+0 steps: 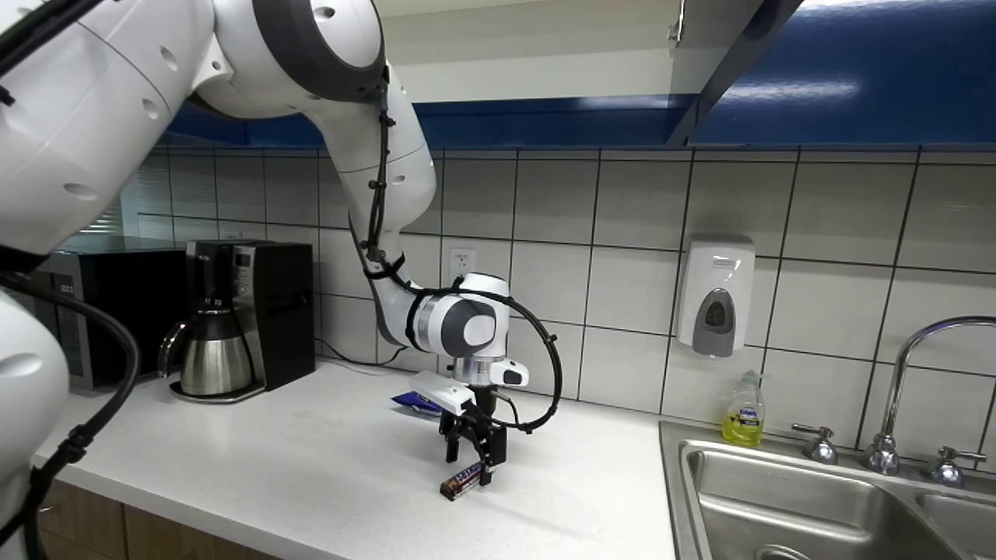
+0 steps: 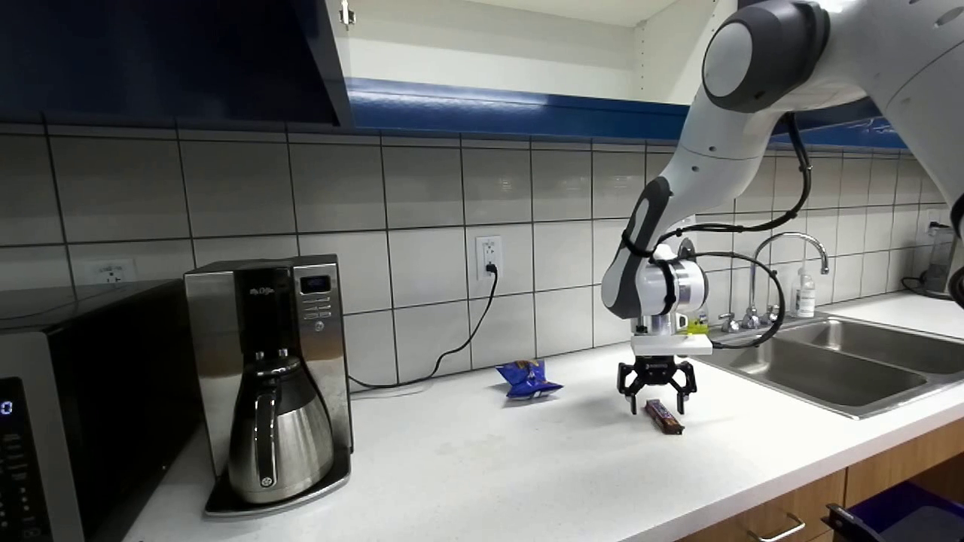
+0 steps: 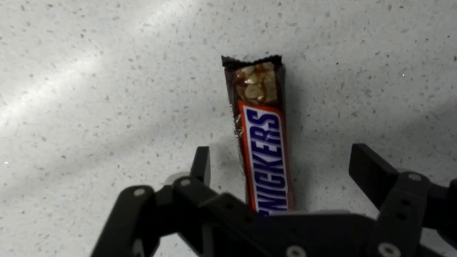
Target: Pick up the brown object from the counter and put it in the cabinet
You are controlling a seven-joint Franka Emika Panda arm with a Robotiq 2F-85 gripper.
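The brown object is a Snickers bar in a dark brown wrapper [image 3: 266,153]. It lies flat on the white speckled counter [image 3: 89,117] and also shows in both exterior views [image 1: 461,482] [image 2: 663,418]. My gripper [image 3: 282,160] is open and points straight down above the bar, also seen in both exterior views [image 1: 469,467] [image 2: 657,410]. In the wrist view the bar lies between the two fingers, nearer the left one, touching neither. Its lower end is hidden behind the gripper body. The blue cabinet [image 1: 545,120] [image 2: 512,109] hangs above the counter with its door raised and white interior showing.
A blue snack bag [image 2: 527,379] lies near the tiled wall. A coffee maker [image 2: 275,376] and a microwave [image 2: 98,406] stand at one end of the counter. A steel sink [image 1: 794,498] with faucet, yellow soap bottle [image 1: 745,416] and wall dispenser [image 1: 716,295] is on the other side.
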